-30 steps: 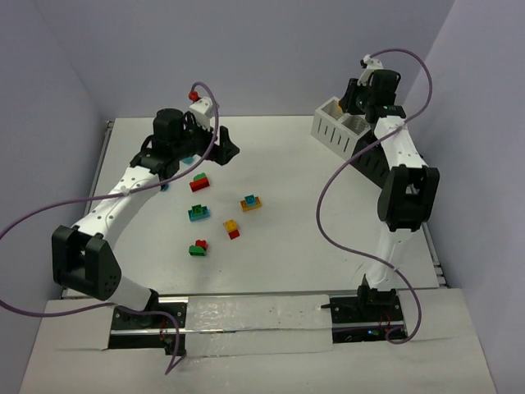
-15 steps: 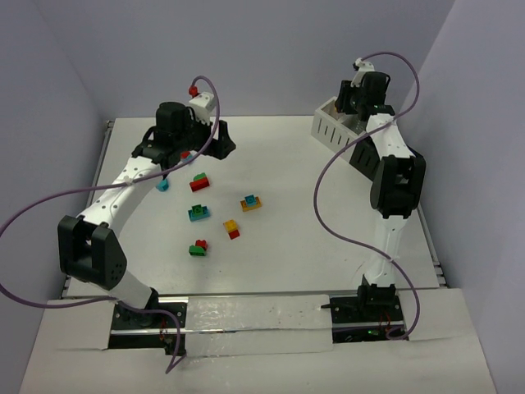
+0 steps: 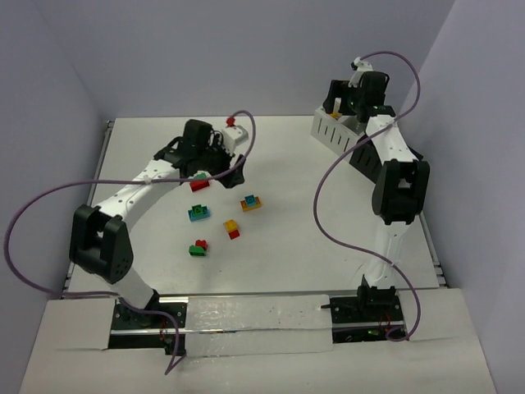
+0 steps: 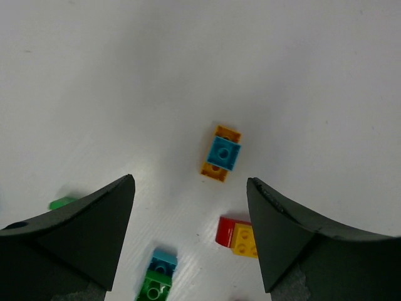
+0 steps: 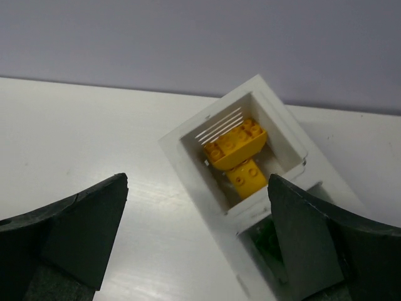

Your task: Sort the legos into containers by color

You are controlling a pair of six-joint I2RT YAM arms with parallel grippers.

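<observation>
**Over the white container (image 5: 207, 116) — right gripper (image 5: 197, 232) spread wide**

Its jaws hold nothing; yellow legos (image 5: 235, 145) lie in the container's end compartment below. Left gripper (image 4: 189, 188) hovers above the counter (image 4: 282, 75), jaws apart and empty, with an orange-and-teal brick (image 4: 222, 153) lying loose between them. A red-and-yellow brick (image 4: 241, 234) and a teal-and-green brick (image 4: 160, 276) lie nearby.

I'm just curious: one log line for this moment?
left gripper: open near orange-and-teal plastic brick stack | right gripper: open over white slotted bin holding yellow bricks

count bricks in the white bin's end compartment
2 in the bin: a yellow brick by its slotted wall, a yellow brick next to it; more may hide underneath.
</observation>
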